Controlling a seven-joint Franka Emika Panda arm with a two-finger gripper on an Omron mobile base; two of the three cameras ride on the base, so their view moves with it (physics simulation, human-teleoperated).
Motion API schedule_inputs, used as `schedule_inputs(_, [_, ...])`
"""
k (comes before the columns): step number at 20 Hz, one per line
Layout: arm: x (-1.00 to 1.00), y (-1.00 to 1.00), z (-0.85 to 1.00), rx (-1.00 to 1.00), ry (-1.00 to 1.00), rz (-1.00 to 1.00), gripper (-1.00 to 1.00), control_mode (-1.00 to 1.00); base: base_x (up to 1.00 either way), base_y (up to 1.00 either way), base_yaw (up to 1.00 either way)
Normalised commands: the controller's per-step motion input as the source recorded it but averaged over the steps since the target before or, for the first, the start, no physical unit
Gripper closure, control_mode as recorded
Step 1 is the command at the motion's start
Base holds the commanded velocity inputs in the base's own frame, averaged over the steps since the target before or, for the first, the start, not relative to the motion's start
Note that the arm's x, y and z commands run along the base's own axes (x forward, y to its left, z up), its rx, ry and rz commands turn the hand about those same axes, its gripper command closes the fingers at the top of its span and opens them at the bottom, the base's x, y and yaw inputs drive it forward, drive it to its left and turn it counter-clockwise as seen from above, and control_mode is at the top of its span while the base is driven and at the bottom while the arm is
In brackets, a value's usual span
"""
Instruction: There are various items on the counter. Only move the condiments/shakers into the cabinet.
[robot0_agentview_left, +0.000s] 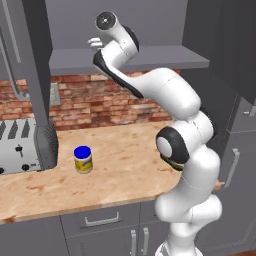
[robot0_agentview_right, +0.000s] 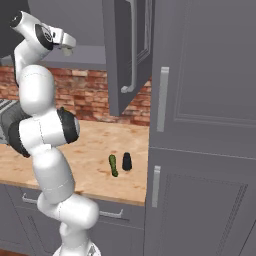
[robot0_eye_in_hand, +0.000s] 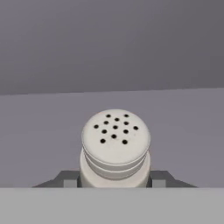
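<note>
The gripper (robot0_eye_in_hand: 114, 181) pinches the light-grey shaker (robot0_eye_in_hand: 115, 146) just over the cabinet shelf (robot0_eye_in_hand: 43, 131), not yet released, so none looks fully stowed, while the blue-lidded jar (robot0_agentview_left: 83, 159) and black shaker (robot0_agentview_right: 127, 161) wait on the counter (robot0_agentview_left: 125, 165) beside the green vegetable (robot0_agentview_right: 113, 165)

An open cabinet shelf (robot0_agentview_left: 165, 57) lies bare and flat ahead of the tool (robot0_eye_in_hand: 115, 181), with room on both sides of the light-grey shaker (robot0_eye_in_hand: 115, 146) it grips. On the surface (robot0_agentview_left: 125, 175), wide bare wood surrounds the blue-lidded jar (robot0_agentview_left: 83, 159). An open cabinet door (robot0_agentview_right: 125, 50) hangs above the green vegetable (robot0_agentview_right: 114, 165) and black shaker (robot0_agentview_right: 127, 161).
</note>
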Motion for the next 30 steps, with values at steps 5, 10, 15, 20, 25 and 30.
schedule_inputs(5, [0.37,0.00,-0.30,-0.09,0.05,0.00,1.00,-1.00,0.00,0.00,0.00])
schedule_inputs(10, [0.21,-0.02,-0.27,0.04,0.00,0.00,1.00,-1.00,0.00,0.00,0.00])
schedule_inputs(15, [0.11,-0.04,-0.26,0.03,0.00,0.00,1.00,-1.00,0.00,0.00,0.00])
schedule_inputs(20, [0.08,0.00,-0.11,0.00,0.00,0.00,-1.00,-1.00,0.00,0.00,0.00])
schedule_inputs(25, [-0.02,0.00,0.00,0.00,-0.05,0.00,-1.00,-1.00,0.00,0.00,0.00])
schedule_inputs(30, [-0.16,0.00,0.00,0.00,-0.17,0.00,-1.00,-1.00,0.00,0.00,0.00])
